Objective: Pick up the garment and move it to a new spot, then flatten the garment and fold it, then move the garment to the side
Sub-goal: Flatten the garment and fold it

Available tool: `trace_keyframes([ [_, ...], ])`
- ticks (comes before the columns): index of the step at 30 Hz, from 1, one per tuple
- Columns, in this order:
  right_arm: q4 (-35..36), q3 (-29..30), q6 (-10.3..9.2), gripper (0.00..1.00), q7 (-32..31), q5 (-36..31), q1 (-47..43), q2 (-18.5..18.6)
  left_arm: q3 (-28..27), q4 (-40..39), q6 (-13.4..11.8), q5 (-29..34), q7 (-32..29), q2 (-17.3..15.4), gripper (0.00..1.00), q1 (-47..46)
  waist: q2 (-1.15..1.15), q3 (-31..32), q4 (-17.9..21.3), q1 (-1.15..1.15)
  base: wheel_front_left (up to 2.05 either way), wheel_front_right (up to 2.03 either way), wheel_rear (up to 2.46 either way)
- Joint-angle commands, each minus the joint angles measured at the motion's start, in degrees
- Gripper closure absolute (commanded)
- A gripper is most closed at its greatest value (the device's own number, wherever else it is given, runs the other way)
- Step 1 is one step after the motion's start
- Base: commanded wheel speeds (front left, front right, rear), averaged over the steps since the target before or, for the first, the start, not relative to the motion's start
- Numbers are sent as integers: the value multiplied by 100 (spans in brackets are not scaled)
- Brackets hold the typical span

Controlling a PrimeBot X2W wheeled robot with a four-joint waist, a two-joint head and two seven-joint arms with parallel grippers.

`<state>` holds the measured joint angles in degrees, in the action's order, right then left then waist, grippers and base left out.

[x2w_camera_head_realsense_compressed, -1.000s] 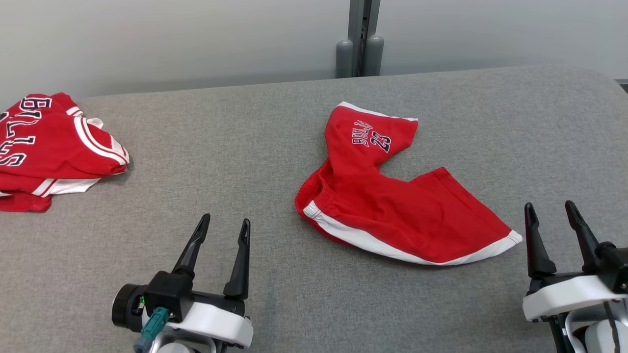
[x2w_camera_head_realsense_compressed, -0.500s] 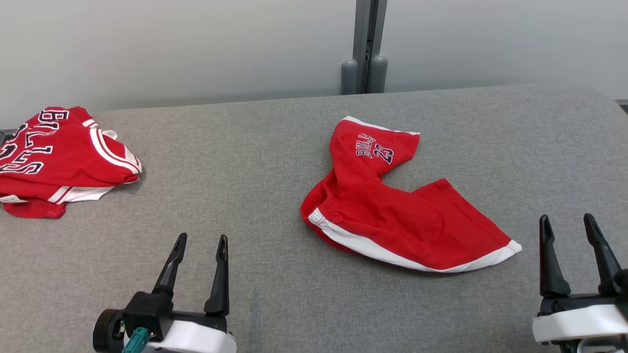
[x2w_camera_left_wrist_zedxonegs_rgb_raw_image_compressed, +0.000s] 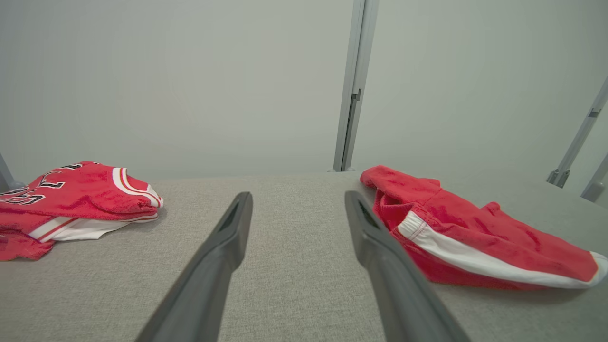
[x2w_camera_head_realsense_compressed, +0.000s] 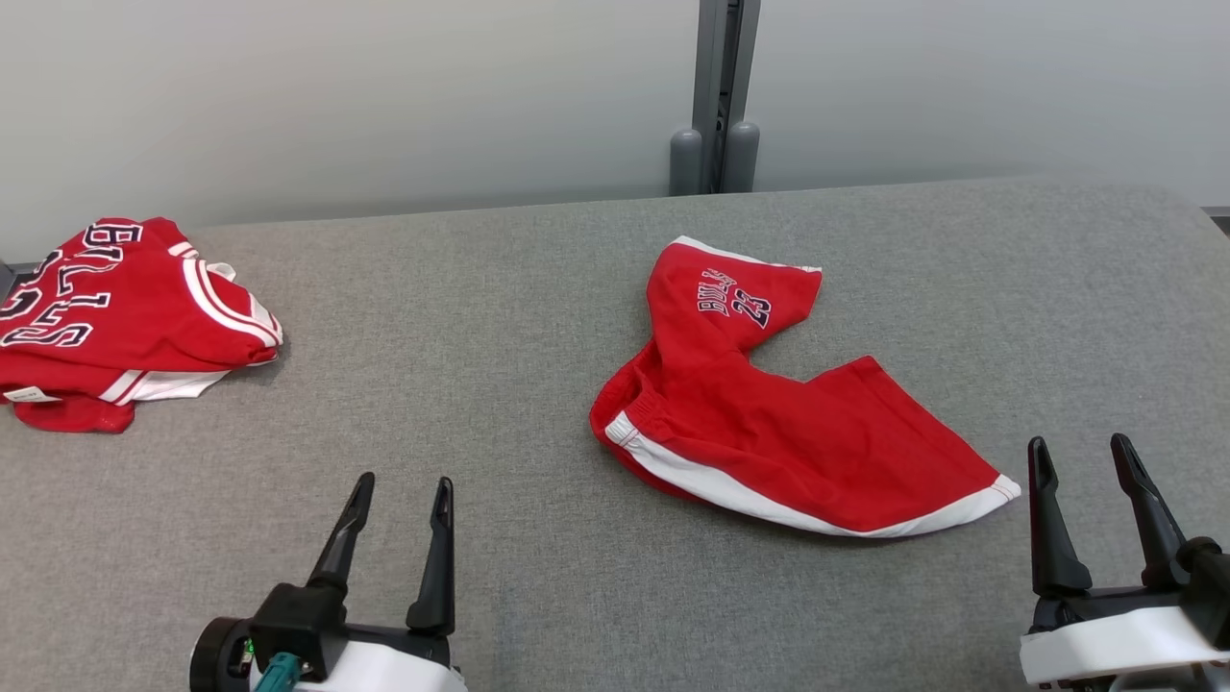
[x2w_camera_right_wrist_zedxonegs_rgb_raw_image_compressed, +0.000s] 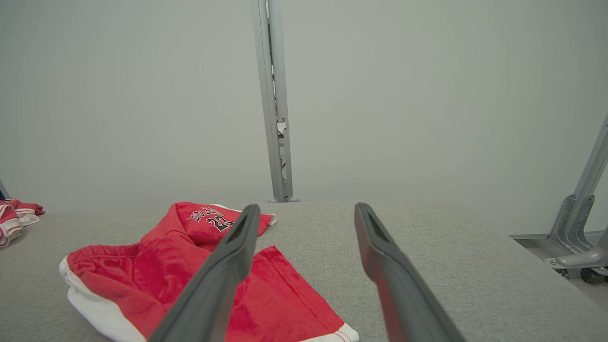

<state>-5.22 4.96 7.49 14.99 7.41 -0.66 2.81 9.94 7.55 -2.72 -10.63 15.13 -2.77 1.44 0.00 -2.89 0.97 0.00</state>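
Observation:
The garment [x2w_camera_head_realsense_compressed: 769,423] is a pair of red shorts with white side stripes and a "Bulls 23" print, lying crumpled on the grey table right of centre. In the left wrist view the garment [x2w_camera_left_wrist_zedxonegs_rgb_raw_image_compressed: 465,247] lies to the right of the fingers; in the right wrist view the garment [x2w_camera_right_wrist_zedxonegs_rgb_raw_image_compressed: 199,270] lies ahead and left, partly behind one finger. My left gripper [x2w_camera_head_realsense_compressed: 402,488] hovers open near the front left, well clear of the cloth. My right gripper [x2w_camera_head_realsense_compressed: 1078,452] stands open just right of the shorts' near leg hem. Nothing sits between either pair of fingers.
A folded pile of red jerseys [x2w_camera_head_realsense_compressed: 115,317] with white trim rests at the table's far left [x2w_camera_left_wrist_zedxonegs_rgb_raw_image_compressed: 76,202]. A grey post [x2w_camera_head_realsense_compressed: 716,96] rises behind the table's [x2w_camera_head_realsense_compressed: 480,317] back edge against a pale wall. Metal frame legs [x2w_camera_right_wrist_zedxonegs_rgb_raw_image_compressed: 579,223] stand off the table's right end.
The head camera has tilted, sliding the whole scene lower in the picture. Both grippers sit lower in the frame and stay open. The garment lies as before.

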Motion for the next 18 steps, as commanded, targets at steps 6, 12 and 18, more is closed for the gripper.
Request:
trace_keyframes([
  [6, -45, -50, 2, 0, 29, 1, 120, 20, 264, 495, 372, 240, 3, -55, 0, -362, 0, -139, 60, 0, 0, 0, 0],
  [12, -120, -31, 2, 0, 29, -25, 192, 21, 849, 1236, 861, 402, -219, -241, 0, -1055, 0, -264, 210, 0, 0, 0, 0],
  [18, -111, 11, 2, 0, 29, -60, 212, 20, 1381, 1621, 1007, 186, -575, -387, 0, -1711, 0, -366, 404, 0, 0, 0, 0],
])
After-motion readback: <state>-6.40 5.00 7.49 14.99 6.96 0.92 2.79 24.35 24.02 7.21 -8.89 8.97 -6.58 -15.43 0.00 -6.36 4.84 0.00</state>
